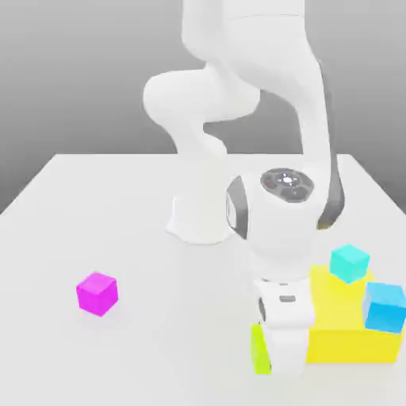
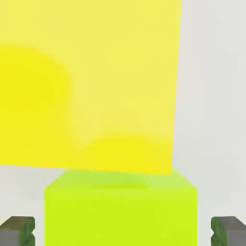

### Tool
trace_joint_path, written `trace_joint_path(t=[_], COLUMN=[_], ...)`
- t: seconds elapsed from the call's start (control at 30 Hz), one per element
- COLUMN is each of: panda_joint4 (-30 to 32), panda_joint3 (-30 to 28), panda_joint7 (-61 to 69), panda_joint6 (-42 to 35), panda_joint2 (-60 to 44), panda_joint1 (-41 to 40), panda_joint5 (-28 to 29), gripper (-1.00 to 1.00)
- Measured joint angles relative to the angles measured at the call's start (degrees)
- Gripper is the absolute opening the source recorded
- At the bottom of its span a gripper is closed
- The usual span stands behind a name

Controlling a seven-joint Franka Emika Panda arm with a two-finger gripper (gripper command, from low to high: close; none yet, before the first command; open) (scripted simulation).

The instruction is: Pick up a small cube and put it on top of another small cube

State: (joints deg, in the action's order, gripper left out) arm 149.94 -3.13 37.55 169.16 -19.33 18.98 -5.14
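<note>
Lime cube (image 2: 120, 209) sits between the gripper (image 2: 123, 230) fingers, jaws open and clear of its side faces, touching the yellow block (image 1: 349, 333) at its 9 o'clock edge. Rigid, light, probably smooth; flat opposite sides suit gripping.

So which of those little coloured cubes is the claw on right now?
The lime-green cube, beside the big yellow block. The gripper has a finger on each side of it; the magenta, turquoise and blue cubes sit apart.
</note>
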Motion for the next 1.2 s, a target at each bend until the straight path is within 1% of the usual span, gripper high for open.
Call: trace_joint_path(t=[0.13, 0.3, 0.37, 0.43, 0.53, 0.8, 0.87, 0.93, 1.0, 1.07, 1.1, 1.2], panda_joint4=[0.0, 1.7, 3.0, 4.8, 7.8, 15.7, 16.3, 16.4, 16.4, 16.5, 16.5, 16.5], panda_joint3=[0.0, -1.6, -4.0, -7.5, -11.0, -23.0, -24.8, -25.9, -26.5, -26.5, -25.8, -25.8], panda_joint7=[-0.1, -1.8, -1.2, 0.5, 3.6, 14.2, 16.3, 18.3, 20.9, 24.4, 26.1, 26.1], panda_joint6=[-0.2, -7.6, -10.0, -11.6, -13.5, -17.8, -15.7, -12.5, -8.8, -4.9, -3.4, -3.4], panda_joint2=[0.1, 9.2, 13.0, 16.6, 21.8, 34.3, 32.8, 29.6, 25.8, 21.7, 19.9, 19.9], panda_joint1=[-0.1, 1.0, -0.5, -6.2, -14.8, -29.8, -29.9, -28.7, -27.3, -25.8, -26.2, -25.7], panda_joint5=[0.1, 2.5, 4.5, 7.4, 11.6, 19.8, 18.7, 16.2, 12.6, 7.7, 5.2, 5.2], gripper=[-1.0, -1.0, -1.0, -1.0, -1.0, -1.0, -1.0, -1.0, -1.0, -1.0, 1.0, 1.0])
